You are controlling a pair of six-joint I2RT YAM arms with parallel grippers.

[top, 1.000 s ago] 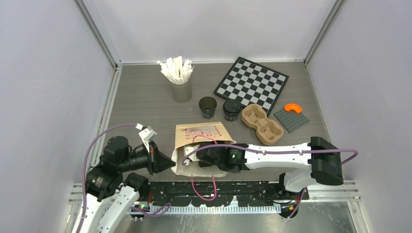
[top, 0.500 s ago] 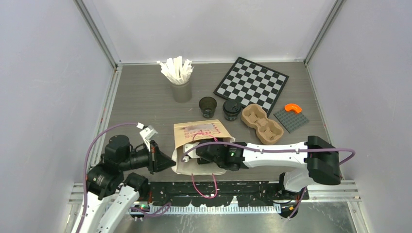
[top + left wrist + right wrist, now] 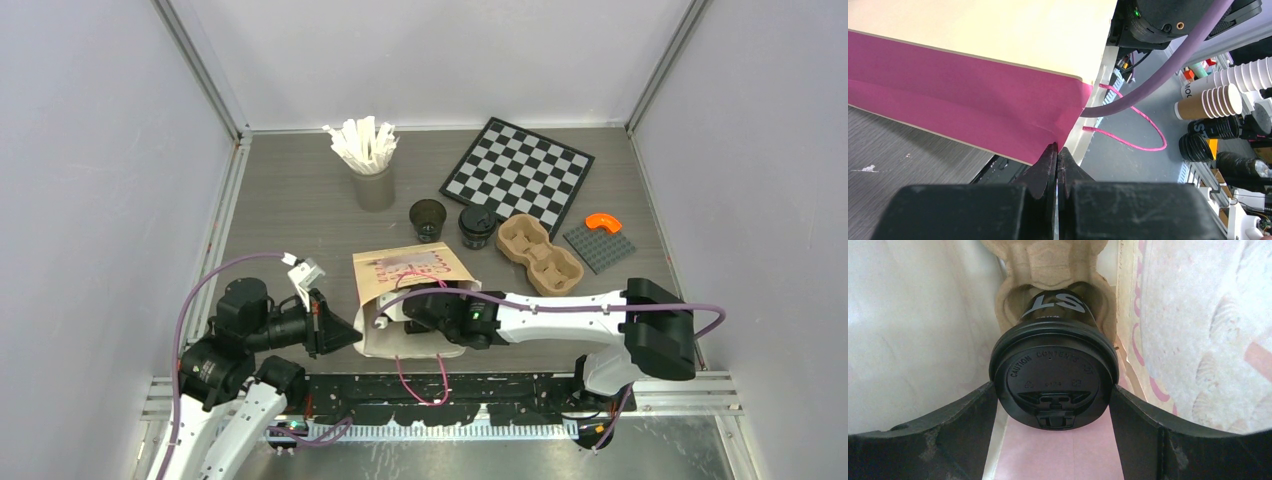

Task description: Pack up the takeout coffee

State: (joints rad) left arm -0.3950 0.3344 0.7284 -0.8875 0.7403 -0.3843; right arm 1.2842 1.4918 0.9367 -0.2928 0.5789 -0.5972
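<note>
A lidded black takeout coffee cup (image 3: 1054,375) sits in a brown pulp carrier (image 3: 1048,260) inside the paper bag (image 3: 405,268), which stands upright. My right gripper (image 3: 1052,386) reaches into the bag's mouth, its fingers pressed against both sides of the cup's lid. At the bag's near left corner my left gripper (image 3: 1057,149) is shut on the magenta side fold (image 3: 973,95). Behind the bag stand another lidded black cup (image 3: 477,226) and an open black cup (image 3: 428,219).
A second pulp carrier (image 3: 540,256) lies right of the bag. At the back are a grey cup of white stirrers (image 3: 372,180) and a chessboard (image 3: 518,172). A grey baseplate (image 3: 598,245) with an orange piece (image 3: 603,222) sits far right. The bag's pink handle (image 3: 420,385) hangs over the near edge.
My right arm has slid a little to the left, deeper into the bag, and the bag has shifted slightly left with it. The left arm holds still.
</note>
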